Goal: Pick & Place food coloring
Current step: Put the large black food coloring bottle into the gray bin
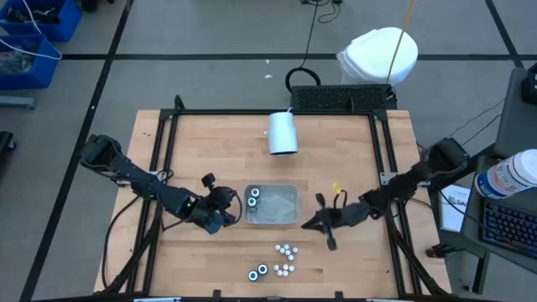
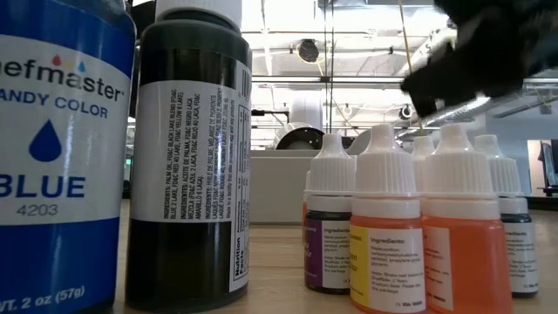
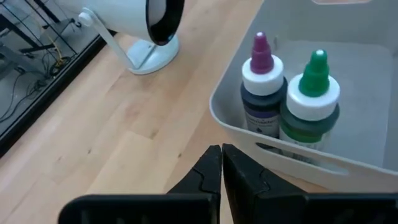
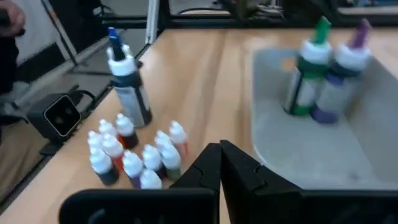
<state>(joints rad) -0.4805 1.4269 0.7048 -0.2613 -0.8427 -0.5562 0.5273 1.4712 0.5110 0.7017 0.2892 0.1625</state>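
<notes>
Fingers of the left gripper (image 3: pixel 221 163) sit pressed together, empty, just outside the tray (image 1: pixel 289 220) holding two bottles (image 3: pixel 290 102); the right's (image 4: pixel 219 163) likewise, probably nothing held. Remaining food coloring (image 1: pixel 284 250) clusters near the worktop's front edge; a careless sweep could topple them.

Two wider bottles (image 1: pixel 254 199), purple- and green-tipped, upright in the tray's left end; two wider ones (image 1: pixel 258 272) and small white-capped bottles (image 1: pixel 285 250) clustered near the table's front edge.
</notes>
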